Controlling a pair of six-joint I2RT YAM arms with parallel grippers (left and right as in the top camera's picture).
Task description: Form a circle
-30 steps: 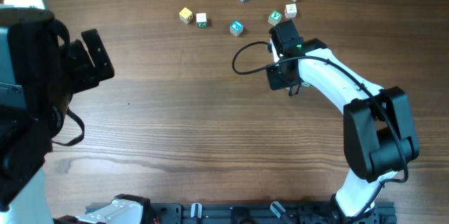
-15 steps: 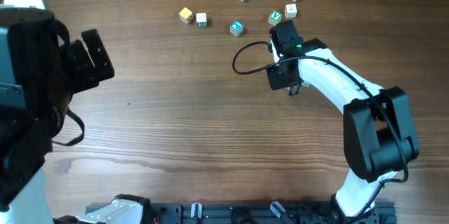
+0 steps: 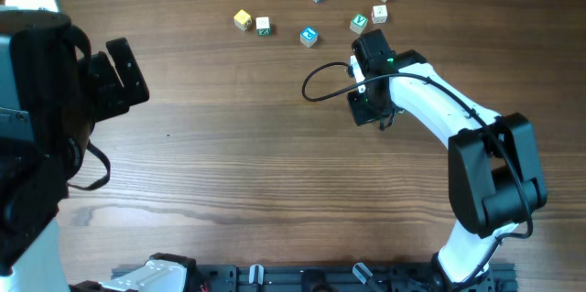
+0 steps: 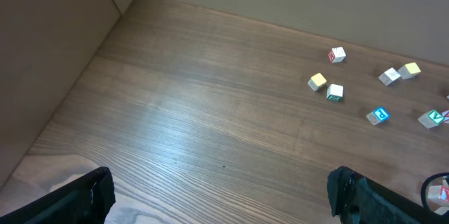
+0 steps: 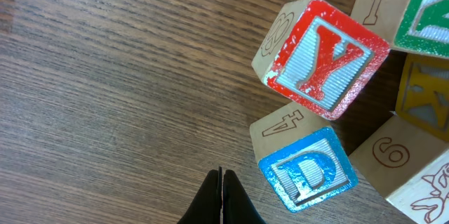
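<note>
Okay, my right gripper (image 5: 222, 182), jaws pressed together and empty, sits just beside the circle (image 5: 379, 147), a tight clump of letter cubes running off-frame, so it looks nearly formed, while my left gripper (image 4: 224, 199) idles spread wide, loose cubes (image 3: 309, 37) left out.

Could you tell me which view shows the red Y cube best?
The right wrist view: the red Y cube shows large and sharp, beside the blue D cube. Overhead it is not visible, apparently under the right arm. The left wrist view shows only a pale-and-red scrap at its right edge, possibly it.
</note>
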